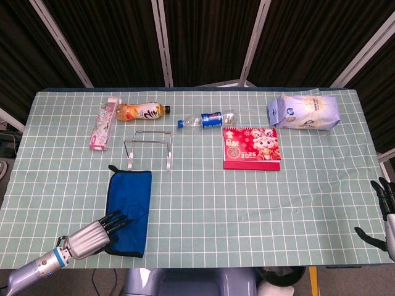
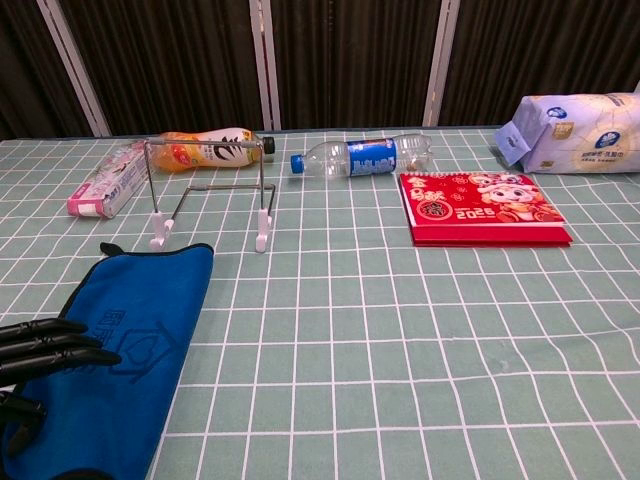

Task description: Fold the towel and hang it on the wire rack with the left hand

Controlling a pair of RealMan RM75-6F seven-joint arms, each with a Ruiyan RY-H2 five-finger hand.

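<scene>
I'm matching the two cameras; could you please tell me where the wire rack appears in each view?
Head view: wire rack left of centre, just beyond the blue towel.
Chest view: wire rack upper left, beyond the towel.
Shared landmark: the orange drink bottle lying right behind it.

My towel is reaching right up to the feet of the wire rack [image 1: 148,148]; bottles are crowding behind it.

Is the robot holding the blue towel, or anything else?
Nothing is held. The left hand has its fingers stretched out over the towel's near left edge without gripping it. The right hand is open at the table's far right edge.
</scene>
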